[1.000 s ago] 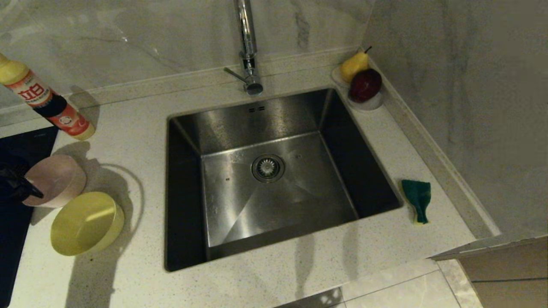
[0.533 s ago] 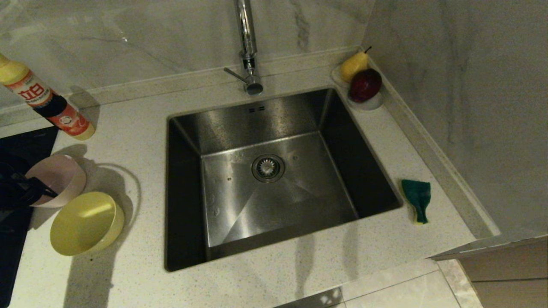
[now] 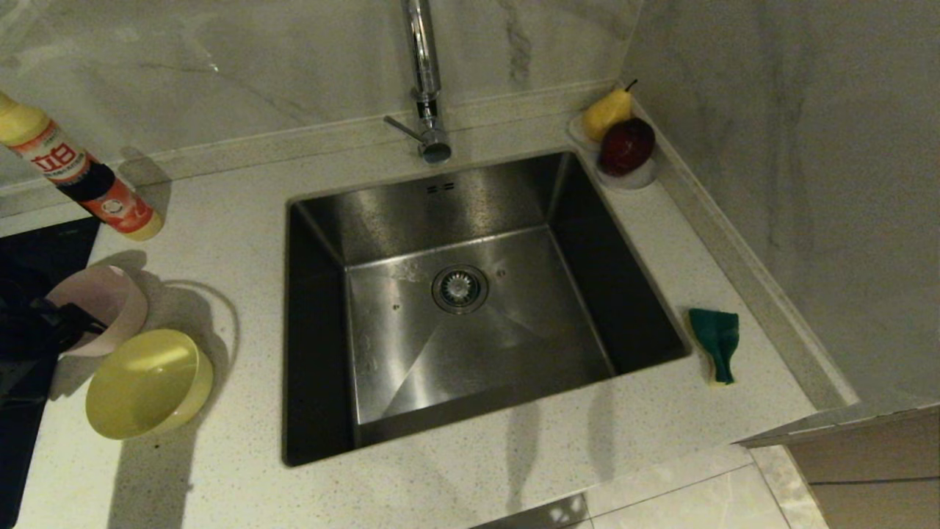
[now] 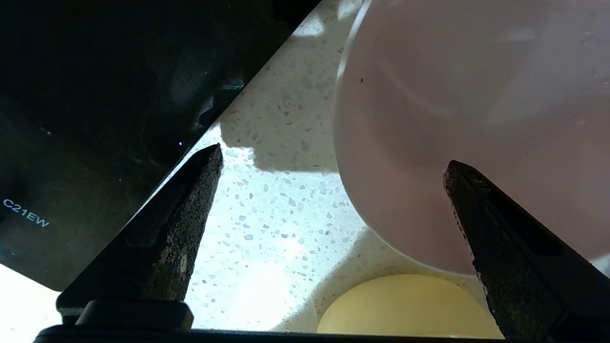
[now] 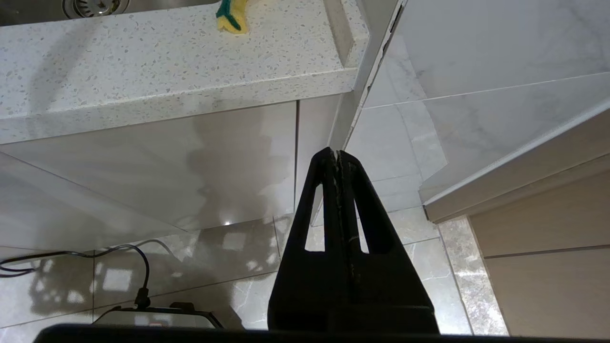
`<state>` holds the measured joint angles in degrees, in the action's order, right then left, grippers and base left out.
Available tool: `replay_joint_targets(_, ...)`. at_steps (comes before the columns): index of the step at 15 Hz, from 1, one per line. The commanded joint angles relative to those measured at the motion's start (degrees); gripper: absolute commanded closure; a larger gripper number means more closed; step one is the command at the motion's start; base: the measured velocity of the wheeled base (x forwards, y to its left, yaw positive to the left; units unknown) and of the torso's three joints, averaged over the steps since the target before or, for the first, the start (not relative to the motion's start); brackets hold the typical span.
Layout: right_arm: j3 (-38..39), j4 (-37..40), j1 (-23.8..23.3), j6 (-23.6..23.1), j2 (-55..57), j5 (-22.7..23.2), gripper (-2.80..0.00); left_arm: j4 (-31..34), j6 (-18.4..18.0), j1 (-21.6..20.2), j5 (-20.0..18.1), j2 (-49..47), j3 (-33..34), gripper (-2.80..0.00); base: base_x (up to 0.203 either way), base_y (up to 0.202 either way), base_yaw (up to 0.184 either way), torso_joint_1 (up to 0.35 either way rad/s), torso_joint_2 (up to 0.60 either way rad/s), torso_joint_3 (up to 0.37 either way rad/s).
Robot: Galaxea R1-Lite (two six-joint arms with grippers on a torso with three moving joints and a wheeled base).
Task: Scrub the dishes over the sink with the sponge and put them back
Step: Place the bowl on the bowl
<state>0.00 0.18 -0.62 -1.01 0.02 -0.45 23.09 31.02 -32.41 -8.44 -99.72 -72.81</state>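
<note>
The pale pink bowl (image 3: pixel 106 305) (image 4: pixel 467 119) sits on the counter left of the sink (image 3: pixel 514 330), tilted toward my left gripper. The yellow bowl (image 3: pixel 147 382) (image 4: pixel 410 307) lies just in front of it. At the left edge, my left gripper (image 3: pixel 73 325) (image 4: pixel 333 156) is open and straddles the pink bowl's near rim. One finger is over the bowl's inside, the other over bare counter. The sponge (image 3: pixel 716 342) (image 5: pixel 232 16) lies green side up on the counter right of the sink. My right gripper (image 5: pixel 336 153) hangs shut and empty below the counter's front edge.
A detergent bottle (image 3: pixel 81 180) stands at the back left, beside a black cooktop (image 3: pixel 37 250) (image 4: pixel 95 119). The tap (image 3: pixel 426 95) rises behind the sink. A pear and a red apple (image 3: pixel 626 145) rest on a small dish in the back right corner, against the wall.
The pink bowl has stayed as it was. My left gripper's finger has reached further right over its rim and the jaws have widened slightly.
</note>
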Motion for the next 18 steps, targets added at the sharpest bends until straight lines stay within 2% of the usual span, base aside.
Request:
replay_joint_targets(1,0.0,0.0,0.0,0.0,0.1,0.0,0.00,0.1,0.2,-0.1,0.0,-1.2,0.0,-2.80,0.000,0.000,0.000,0.000,0.00,0.000)
replay_joint_targets(2,0.0,0.0,0.0,0.0,0.1,0.0,0.00,0.1,0.2,-0.2,0.0,-1.5,-0.1,-2.80,0.000,0.000,0.000,0.000,0.00,0.000)
replay_joint_targets(3,0.0,0.0,0.0,0.0,0.1,0.0,0.00,0.0,0.3,-0.4,-0.1,-1.8,-0.4,0.00,0.000,0.000,0.000,0.000,0.00,0.000)
replay_joint_targets(11,0.0,0.0,0.0,0.0,0.1,0.0,0.00,0.2,1.1,-0.8,0.3,-1.4,-3.6,0.00,0.000,0.000,0.000,0.000,0.00,0.000)
replay_joint_targets(15,0.0,0.0,0.0,0.0,0.1,0.1,0.00,0.6,0.7,-2.4,0.3,-0.8,-4.7,0.00,0.000,0.000,0.000,0.000,0.00,0.000)
replay_joint_targets(18,0.0,0.0,0.0,0.0,0.1,0.0,0.00,1.5,0.9,-4.5,0.2,0.1,-7.9,0.00,0.000,0.000,0.000,0.000,0.00,0.000)
